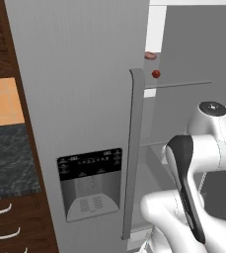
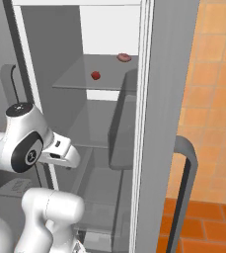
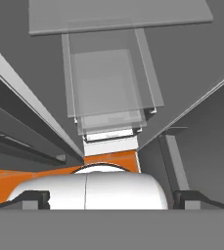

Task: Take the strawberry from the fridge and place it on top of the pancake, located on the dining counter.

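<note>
I'm at the open fridge (image 2: 164,99), the strawberry (image 2: 95,75) unpicked on its upper shelf (image 2: 80,81). I must raise my hand to it; the hand is spread.

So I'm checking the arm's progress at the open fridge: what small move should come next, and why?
Probably raise the hand toward the upper shelf. The strawberry lies there untouched, in front of the paler pink item, and the fridge compartment is already open. The arm is folded low and the hand view looks down over the lower shelves, so the gripper is well below the fruit.
</note>
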Robot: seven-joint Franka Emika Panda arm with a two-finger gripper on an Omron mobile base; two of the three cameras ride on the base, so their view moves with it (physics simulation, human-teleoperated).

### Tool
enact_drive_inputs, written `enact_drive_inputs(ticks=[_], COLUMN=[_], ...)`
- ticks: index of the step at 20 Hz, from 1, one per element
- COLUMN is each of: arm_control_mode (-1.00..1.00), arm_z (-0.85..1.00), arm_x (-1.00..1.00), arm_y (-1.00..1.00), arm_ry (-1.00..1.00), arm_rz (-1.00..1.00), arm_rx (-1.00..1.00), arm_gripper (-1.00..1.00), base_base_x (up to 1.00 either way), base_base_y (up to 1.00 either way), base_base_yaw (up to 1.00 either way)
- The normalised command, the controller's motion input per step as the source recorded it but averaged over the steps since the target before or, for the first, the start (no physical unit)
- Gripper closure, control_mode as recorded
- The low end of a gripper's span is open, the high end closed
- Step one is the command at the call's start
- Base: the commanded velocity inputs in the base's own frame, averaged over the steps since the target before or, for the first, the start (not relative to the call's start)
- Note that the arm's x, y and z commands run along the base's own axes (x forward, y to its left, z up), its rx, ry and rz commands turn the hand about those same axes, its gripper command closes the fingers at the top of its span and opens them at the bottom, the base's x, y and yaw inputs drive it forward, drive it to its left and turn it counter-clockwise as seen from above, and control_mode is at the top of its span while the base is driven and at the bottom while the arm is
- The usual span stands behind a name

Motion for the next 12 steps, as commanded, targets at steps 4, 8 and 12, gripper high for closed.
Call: enact_drive_inputs(ticks=[4, 8, 12], arm_control_mode=[1.00, -1.00, -1.00], arm_z=[0.00, 0.00, 0.45], arm_x=[0.00, 0.03, 0.50], arm_y=[0.00, 0.00, -0.04], arm_ry=[0.00, -0.01, -0.12], arm_rz=[0.00, 0.00, 0.16], arm_rx=[0.00, 0.00, 0.03], arm_gripper=[-1.00, -1.00, -1.00], base_base_x=[0.00, 0.00, 0.00], base_base_y=[0.00, 0.00, 0.00], base_base_yaw=[0.00, 0.00, 0.00])
